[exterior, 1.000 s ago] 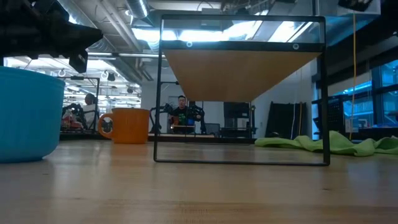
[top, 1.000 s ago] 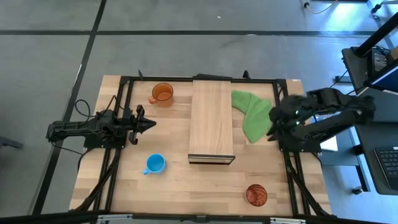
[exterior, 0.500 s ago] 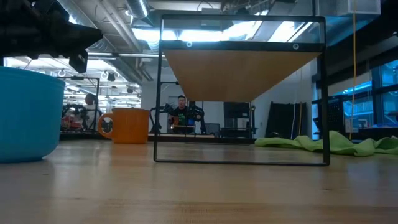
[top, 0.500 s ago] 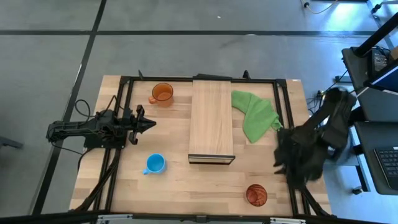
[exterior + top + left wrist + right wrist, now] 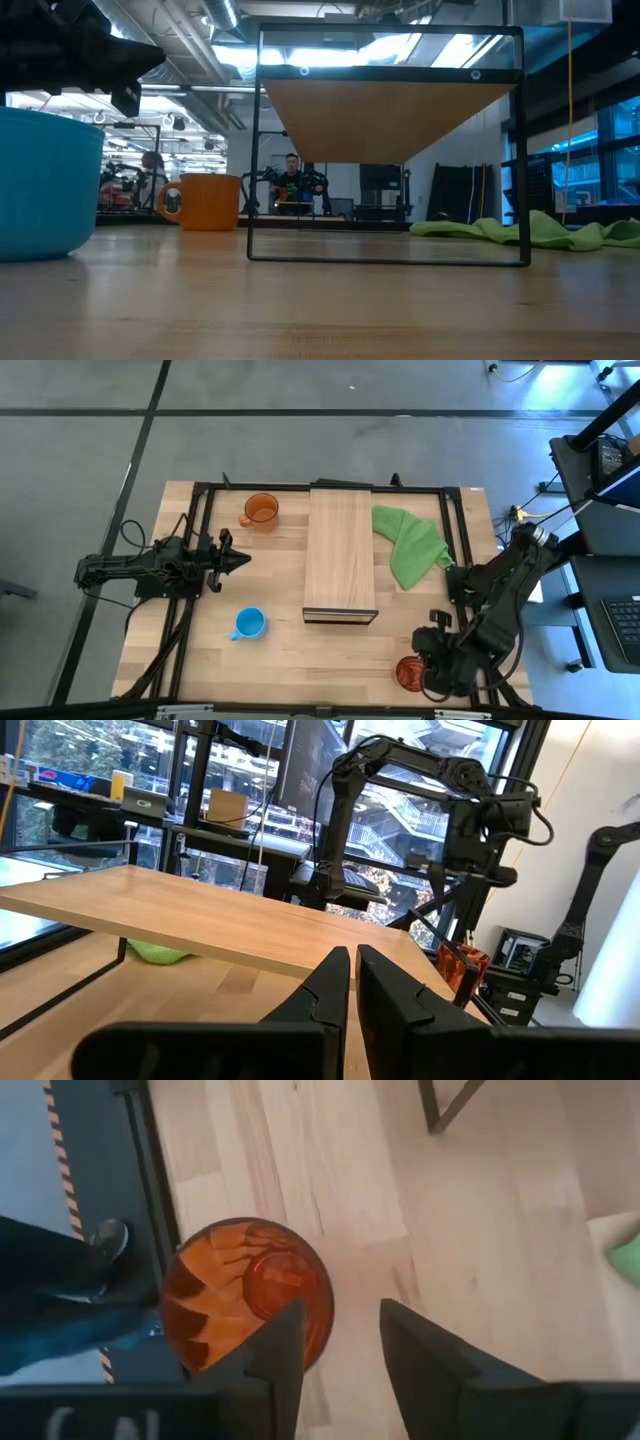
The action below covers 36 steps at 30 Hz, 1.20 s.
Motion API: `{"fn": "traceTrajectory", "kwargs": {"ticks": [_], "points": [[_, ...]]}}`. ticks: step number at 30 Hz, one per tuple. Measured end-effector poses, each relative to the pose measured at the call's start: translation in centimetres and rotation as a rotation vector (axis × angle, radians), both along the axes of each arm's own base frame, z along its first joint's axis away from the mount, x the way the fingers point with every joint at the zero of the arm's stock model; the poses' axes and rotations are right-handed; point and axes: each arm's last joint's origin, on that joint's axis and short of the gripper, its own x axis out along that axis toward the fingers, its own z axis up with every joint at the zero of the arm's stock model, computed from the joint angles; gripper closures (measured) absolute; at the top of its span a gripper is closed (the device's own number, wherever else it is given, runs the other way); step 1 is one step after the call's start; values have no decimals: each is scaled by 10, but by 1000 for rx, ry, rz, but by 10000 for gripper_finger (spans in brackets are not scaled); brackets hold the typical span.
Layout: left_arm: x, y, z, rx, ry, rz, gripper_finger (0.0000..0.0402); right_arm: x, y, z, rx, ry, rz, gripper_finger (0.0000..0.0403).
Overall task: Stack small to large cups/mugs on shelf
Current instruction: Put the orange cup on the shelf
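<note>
The reddish-brown ribbed cup (image 5: 409, 673) stands upright on the table near its near right corner. My right gripper (image 5: 430, 658) hovers over it, open and pointing down. In the right wrist view the cup (image 5: 240, 1292) shows below and beside the open gripper (image 5: 340, 1320), with one finger in front of its rim. The orange mug (image 5: 261, 510) stands at the far left of the shelf (image 5: 340, 550). The light blue mug (image 5: 249, 624) stands near the shelf's near left corner. My left gripper (image 5: 243, 560) is shut and empty, left of the shelf.
A green cloth (image 5: 412, 543) lies right of the shelf. A black frame (image 5: 200, 540) runs round the table. The shelf stands raised on thin black legs (image 5: 252, 150). People and desks show in the room beyond the table.
My right arm has swung from beside the green cloth toward the table's near edge, and now stands over the reddish-brown cup. The cups and the shelf have kept still.
</note>
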Motion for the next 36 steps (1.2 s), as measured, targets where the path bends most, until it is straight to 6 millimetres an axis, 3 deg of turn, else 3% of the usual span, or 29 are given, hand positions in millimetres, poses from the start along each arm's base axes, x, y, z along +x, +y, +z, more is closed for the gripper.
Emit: {"fn": "traceTrajectory", "kwargs": {"ticks": [10,36], "points": [[0,0,0,0,0,0,386,9,13,-23,-26,70,-63,211],[0,0,0,0,0,0,386,10,11,-60,-28,174,-114,208]]}}
